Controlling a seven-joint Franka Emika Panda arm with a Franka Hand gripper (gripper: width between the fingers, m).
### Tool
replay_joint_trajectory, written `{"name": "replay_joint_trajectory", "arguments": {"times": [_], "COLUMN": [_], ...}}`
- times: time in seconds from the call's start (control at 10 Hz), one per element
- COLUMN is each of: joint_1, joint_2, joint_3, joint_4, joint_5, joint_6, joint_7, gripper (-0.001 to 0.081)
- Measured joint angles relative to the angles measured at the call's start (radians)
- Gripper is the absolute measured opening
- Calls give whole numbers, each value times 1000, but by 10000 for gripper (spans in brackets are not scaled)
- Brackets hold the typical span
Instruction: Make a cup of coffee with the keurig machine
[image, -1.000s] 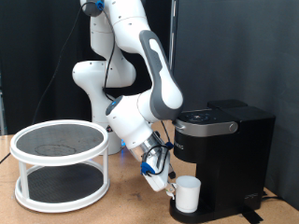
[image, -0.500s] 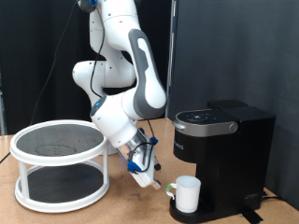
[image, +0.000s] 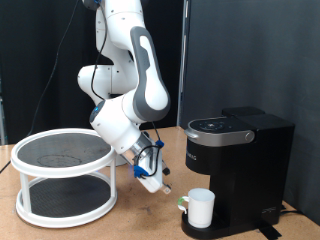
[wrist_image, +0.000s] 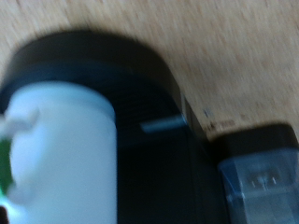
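White cup on keurig machine drip tray.

- A small plain white cup stands upright on the machine's round drip tray, under the brew head.
- The black boxy keurig machine sits at the exterior view's right, its silver-rimmed lid closed.

Gripper hangs in the open gap between the stand and the machine, touching neither. Cup sits on the drip tray under the machine's overhang, which blocks access from above; its side facing the gripper is open.
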Motion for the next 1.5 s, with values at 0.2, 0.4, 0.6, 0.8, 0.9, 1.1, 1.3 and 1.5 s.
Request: {"name": "replay_joint_trajectory", "arguments": {"times": [0.2,0.4,0.6,0.8,0.9,1.1,1.3,1.5], "joint_1": [-10,-14,-21,-28,-29,-29,-29,-27], "joint_2": [-74,-152,-229,-301,-334,-398,-395,-412], "joint_3": [-2,-2,-8,-26,-38,-61,-59,-51], "joint_4": [-19,-40,-59,-63,-63,-68,-69,-74], "joint_5": [-1,-31,-99,-153,-152,-152,-153,-170], "joint_6": [-67,-92,-148,-261,-314,-396,-392,-418], "joint_7": [35,86,147,208,210,224,215,210], "gripper": [734,734,734,734,734,734,734,734]}}
